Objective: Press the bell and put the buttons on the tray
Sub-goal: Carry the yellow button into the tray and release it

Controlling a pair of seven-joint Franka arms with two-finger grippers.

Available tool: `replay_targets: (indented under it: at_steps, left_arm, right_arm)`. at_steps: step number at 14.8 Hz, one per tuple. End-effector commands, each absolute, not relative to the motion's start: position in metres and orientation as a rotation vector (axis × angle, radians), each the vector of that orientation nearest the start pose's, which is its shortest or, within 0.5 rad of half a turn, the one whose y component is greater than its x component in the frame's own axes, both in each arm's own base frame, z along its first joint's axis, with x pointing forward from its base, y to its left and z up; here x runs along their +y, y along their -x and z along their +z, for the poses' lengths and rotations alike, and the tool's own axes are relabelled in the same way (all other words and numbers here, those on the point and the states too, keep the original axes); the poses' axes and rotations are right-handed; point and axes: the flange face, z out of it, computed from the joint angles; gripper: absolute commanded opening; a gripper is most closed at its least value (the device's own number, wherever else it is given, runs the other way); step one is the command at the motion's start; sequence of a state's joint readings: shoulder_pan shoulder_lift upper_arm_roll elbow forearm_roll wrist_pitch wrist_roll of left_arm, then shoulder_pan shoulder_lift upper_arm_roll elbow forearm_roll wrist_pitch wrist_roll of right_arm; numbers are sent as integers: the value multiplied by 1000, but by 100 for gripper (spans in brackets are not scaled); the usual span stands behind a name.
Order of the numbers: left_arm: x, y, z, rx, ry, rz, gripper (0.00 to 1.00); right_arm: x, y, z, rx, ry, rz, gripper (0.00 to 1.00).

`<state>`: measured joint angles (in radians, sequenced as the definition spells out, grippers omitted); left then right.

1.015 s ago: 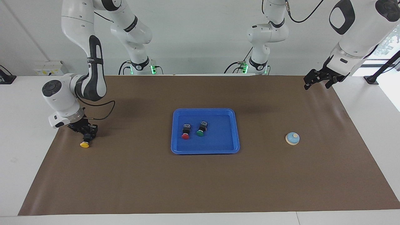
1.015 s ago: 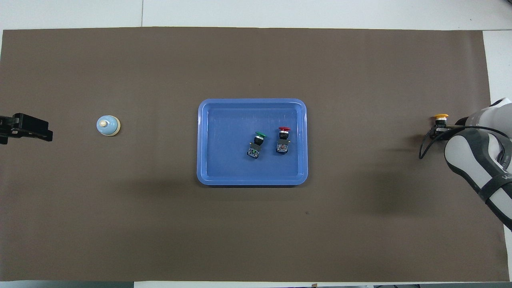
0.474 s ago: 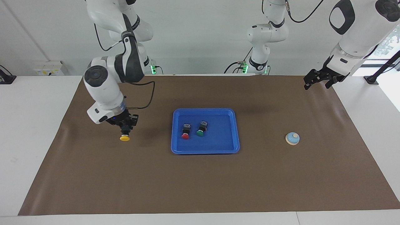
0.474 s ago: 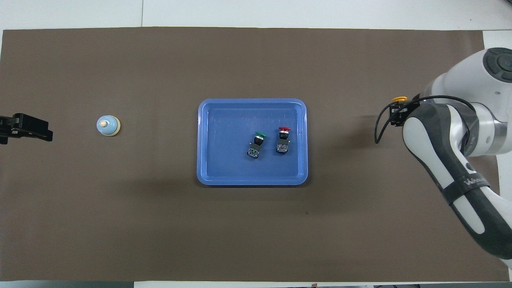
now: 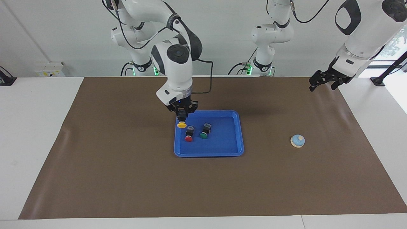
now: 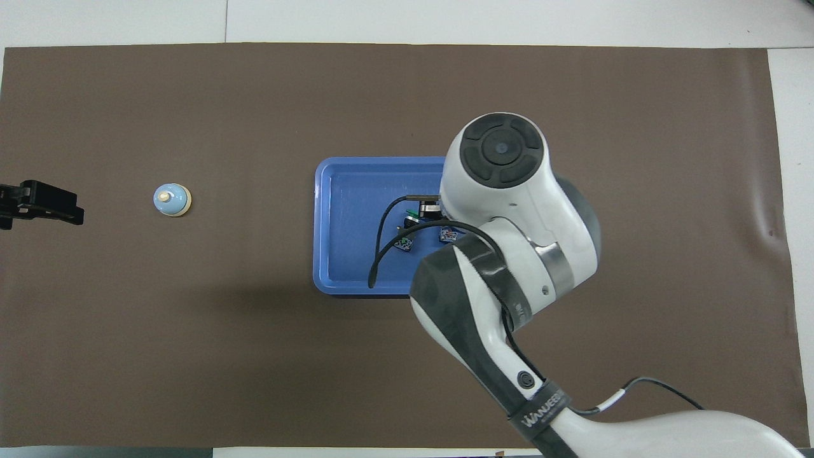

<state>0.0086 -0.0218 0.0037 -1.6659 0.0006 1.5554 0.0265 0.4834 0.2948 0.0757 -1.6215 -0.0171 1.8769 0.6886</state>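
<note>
- The facing view looks from high across the tabletop (image 5: 127, 190) toward the arms' bases, from some distance.
- The overhead view looks steeply down from above the robots' end, facing forward.
- Both views share the brown mat (image 6: 191, 350), the tray (image 5: 232, 140) and the bell (image 6: 172, 200), turned half around.

- Two glossy white jointed robot arms (image 5: 173, 60) with dark grey bands and round dark grey joint caps.
- Black two-finger grippers: right gripper (image 5: 182, 112), left gripper (image 5: 324, 83).
- Thin black cables (image 5: 206, 79) loop along the links.
- Green lights (image 5: 155, 70) glow at both bases.
- White lettering (image 6: 540, 410) marks a dark forearm band.
</note>
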Motion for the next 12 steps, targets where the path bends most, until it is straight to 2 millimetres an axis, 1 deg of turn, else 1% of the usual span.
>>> replay_targets:
  at_steps: [1,3,4,5,6,7,8,10,12]
  left_arm:
    - [8,-540,596,0,3152,138,100]
    - [8,-540,596,0,3152,138,100]
    - [8,-540,596,0,3152,138,100]
    - [8,-540,596,0,3152,138,100]
    - [8,-540,596,0,3152,138,100]
    - [8,-540,596,0,3152,138,100]
    - [8,-540,596,0,3152,138,100]
    - [8,-540,596,0,3152,138,100]
    - [8,-540,596,0,3152,138,100]
  right_arm:
    - [397,-566,432,319,3125,83,0]
    - [438,-564,406,364,3116,77,0]
    - [452,-563,397,355,3097,50,0]
    - [459,-564,395,346,3071,15,0]
    - [462,-564,386,343,3068,16,0]
    - [468,-562,368,329,3085,33,0]
    - [483,-555,357,296,3069,5,0]
    - [479,-561,335,301,3058,-26,0]
    - [484,-558,312,292,3074,-2,0]
